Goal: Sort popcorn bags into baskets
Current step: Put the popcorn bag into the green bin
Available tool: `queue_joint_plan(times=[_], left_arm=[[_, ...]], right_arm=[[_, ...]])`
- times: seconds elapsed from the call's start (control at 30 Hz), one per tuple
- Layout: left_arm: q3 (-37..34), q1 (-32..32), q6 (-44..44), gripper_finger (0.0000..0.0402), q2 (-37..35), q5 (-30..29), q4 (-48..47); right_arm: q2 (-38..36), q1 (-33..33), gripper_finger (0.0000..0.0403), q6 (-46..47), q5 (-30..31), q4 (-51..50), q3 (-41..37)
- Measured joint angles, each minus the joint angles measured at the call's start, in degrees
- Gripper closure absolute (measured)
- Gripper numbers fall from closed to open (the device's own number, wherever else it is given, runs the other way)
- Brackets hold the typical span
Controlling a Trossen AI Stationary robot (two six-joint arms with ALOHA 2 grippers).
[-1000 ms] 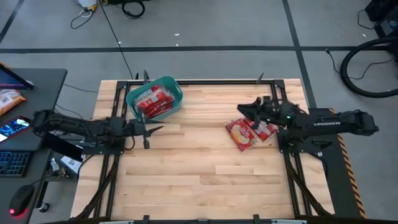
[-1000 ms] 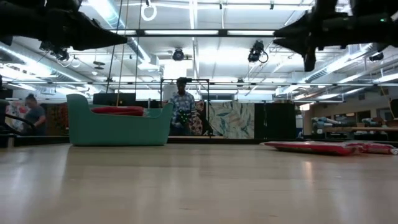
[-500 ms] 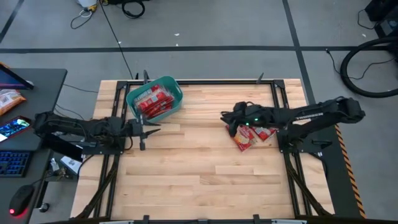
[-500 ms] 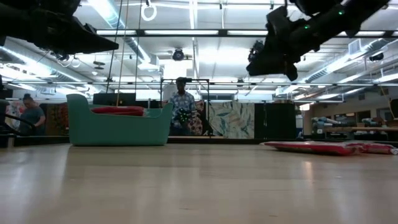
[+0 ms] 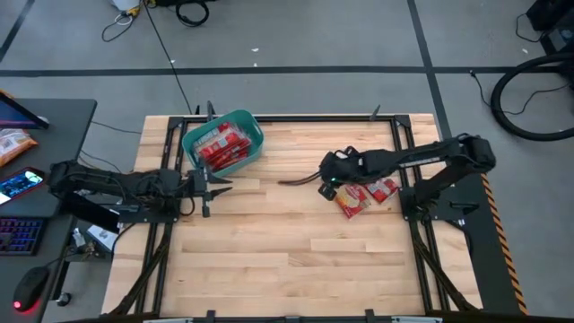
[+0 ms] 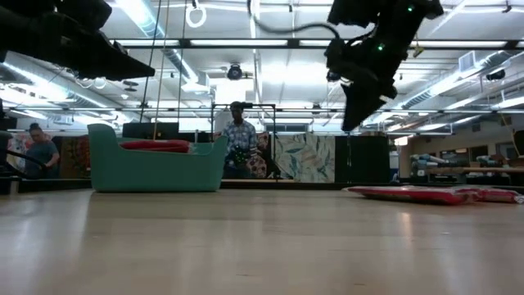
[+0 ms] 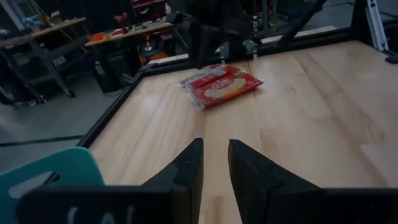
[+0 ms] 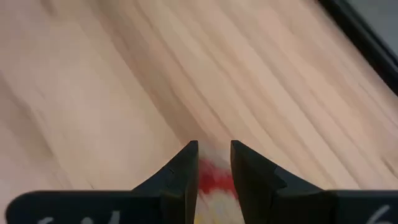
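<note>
The teal basket [image 5: 254,144] stands at the table's far left with several red popcorn bags [image 5: 220,146] in it; their tops show over its rim in the low view [image 6: 155,145]. Two or three more red bags [image 5: 357,196] lie flat on the table at the right, and they also show in the low view [image 6: 426,195] and the left wrist view [image 7: 221,87]. My right gripper [image 5: 328,172] is open and empty, up in the air [image 6: 352,119] to the left of these bags, tipped downward. A red and yellow bag [image 8: 210,179] shows below its fingers. My left gripper [image 5: 215,186] is open and empty, near the basket.
A desk to the left of the table holds an orange packet [image 5: 13,142] and a phone [image 5: 22,182]. The table's black frame [image 5: 296,117] runs along its edges. Bare wood lies in the middle and near part [image 5: 287,260]. People stand in the room behind [image 6: 240,139].
My right gripper has gone from above the loose bags toward the table's left, past their left edge. It has tipped from level to pointing downward. The bags on the table have not moved.
</note>
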Motion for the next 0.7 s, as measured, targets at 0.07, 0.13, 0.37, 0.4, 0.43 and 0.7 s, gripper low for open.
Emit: queue_joint_plan(times=[0.07, 0.13, 0.37, 0.4, 0.43, 0.7], left_arm=[[0.0, 0.0, -0.6, 0.0322, 0.0, 0.0, -0.4], [0.0, 0.0, -1.4, 0.0322, 0.0, 0.0, -0.6], [0.0, 0.0, -1.5, 0.0322, 0.0, 0.0, -1.7], [0.0, 0.0, -1.5, 0.0322, 0.0, 0.0, -2.0], [0.0, 0.0, -1.5, 0.0322, 0.0, 0.0, -2.1], [0.0, 0.0, -1.4, 0.0322, 0.0, 0.0, -2.2]], right_arm=[[3.0, 0.2, 0.0305, 1.3, 0.1, -8.0, 3.0], [5.4, 0.3, 0.0305, 3.4, -0.2, -15.5, 4.4], [10.3, -0.9, 0.0285, 5.3, -10.5, -19.6, 3.2], [10.8, -0.9, 0.0278, 5.6, -11.2, -19.4, 3.3], [11.2, -0.9, 0.027, 6.0, -11.8, -19.2, 3.3], [19.2, 4.7, 0.0215, 8.8, -13.1, -19.8, 8.2]])
